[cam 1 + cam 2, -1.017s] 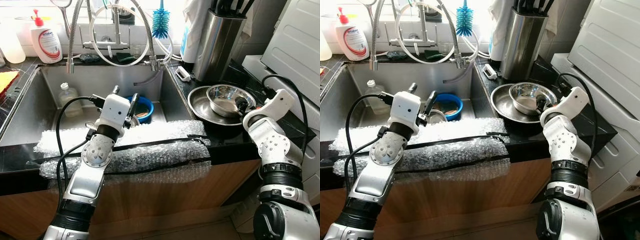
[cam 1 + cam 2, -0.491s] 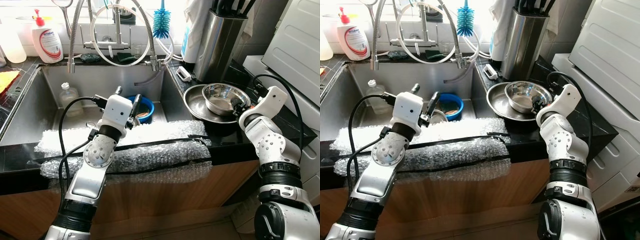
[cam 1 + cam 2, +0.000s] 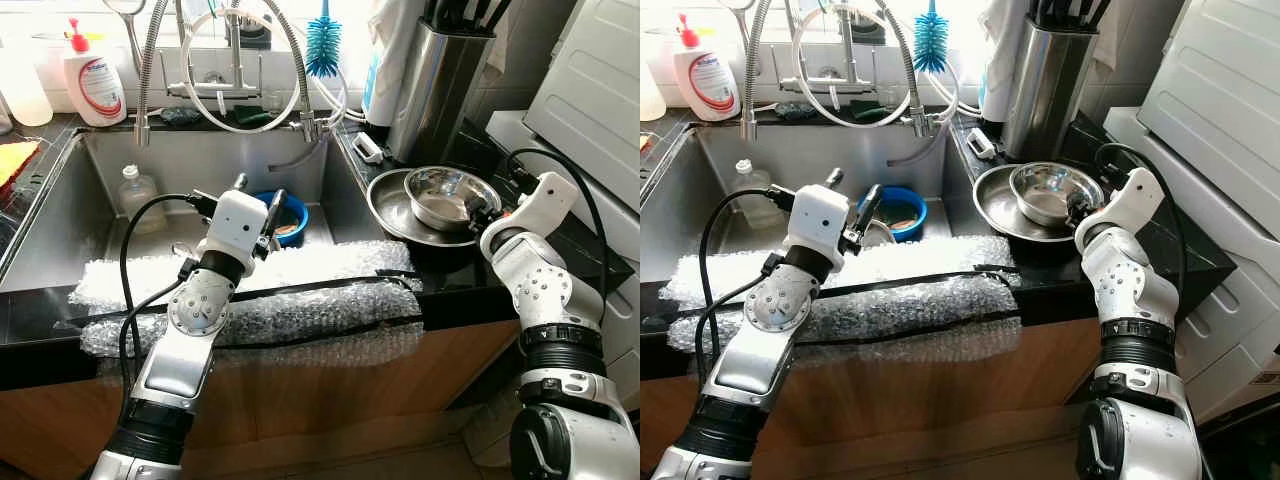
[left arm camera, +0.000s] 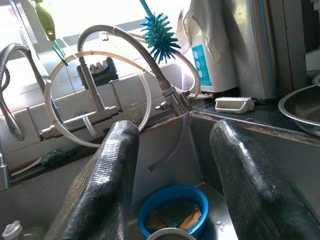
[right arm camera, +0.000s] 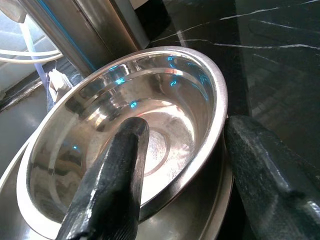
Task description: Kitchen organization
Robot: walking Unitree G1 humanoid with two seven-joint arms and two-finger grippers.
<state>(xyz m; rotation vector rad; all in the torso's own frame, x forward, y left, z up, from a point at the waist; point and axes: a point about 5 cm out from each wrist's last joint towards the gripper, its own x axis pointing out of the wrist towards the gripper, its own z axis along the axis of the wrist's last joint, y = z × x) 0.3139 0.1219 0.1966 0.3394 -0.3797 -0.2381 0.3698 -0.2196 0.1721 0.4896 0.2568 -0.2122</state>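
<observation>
Right wrist view is showing the right gripper point(image 5: 182, 165) straddling the rim of the small steel bowl point(image 5: 150, 125): one black finger point(image 5: 112, 185) is reaching down inside the bowl, the other is sitting outside the wall over the dark counter point(image 5: 280, 55), and the rim is passing between them. The fingers are standing fairly wide, and I cannot tell whether either is pressing the metal. The bowl is resting inside a larger steel plate point(image 3: 392, 215), just beyond the fingertips, beside the tall steel utensil holder point(image 3: 437, 80).

Left wrist view is showing the left gripper point(image 4: 172, 175) hovering over the sink point(image 3: 100, 160) with its fingers point(image 4: 107, 175) spread wide and holding nothing. Between and below the fingertips a blue bowl point(image 4: 172, 207) is lying on the sink floor with a sponge-like scrap inside it, and the rim of a metal cup point(image 4: 167, 234) is showing just nearer. Beyond the fingers the coiled faucet hose point(image 4: 125, 40) and a blue bottle brush point(image 4: 160, 32) are hanging. Bubble wrap point(image 3: 300, 290) is covering the sink's front edge under the left arm, and a soap bottle point(image 3: 95, 80) is standing well away at the back.
</observation>
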